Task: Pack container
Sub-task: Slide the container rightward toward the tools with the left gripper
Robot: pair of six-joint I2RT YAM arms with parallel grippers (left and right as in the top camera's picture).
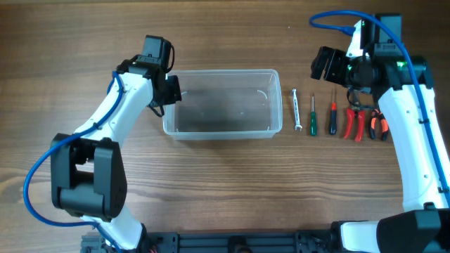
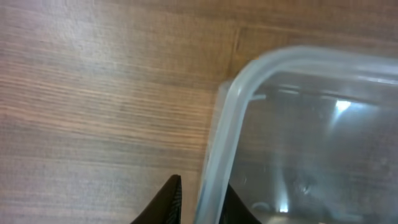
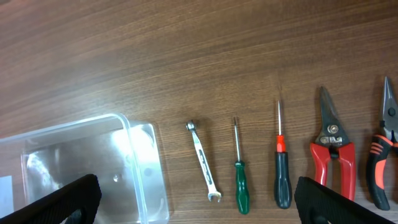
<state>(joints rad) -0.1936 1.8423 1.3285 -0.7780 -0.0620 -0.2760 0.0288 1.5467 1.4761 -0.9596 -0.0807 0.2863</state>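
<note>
The clear plastic container (image 1: 221, 130) lies in the middle of the table and holds nothing that I can see. My left gripper (image 1: 169, 91) is at its left rim. In the left wrist view the two fingers (image 2: 202, 205) straddle the container's rim (image 2: 230, 106), one outside and one inside, with a thin gap showing beside the outer finger. My right gripper (image 1: 330, 67) hovers wide open and empty above the row of tools. In the right wrist view its fingers (image 3: 199, 205) frame the wrench and the screwdrivers.
Right of the container, in a row: a small wrench (image 1: 296, 110) (image 3: 203, 160), a green screwdriver (image 1: 312, 118) (image 3: 240, 183), a black-handled screwdriver (image 1: 332, 119) (image 3: 283, 180), red snips (image 1: 354, 123) (image 3: 333, 149) and orange-black pliers (image 1: 378, 125) (image 3: 384, 155).
</note>
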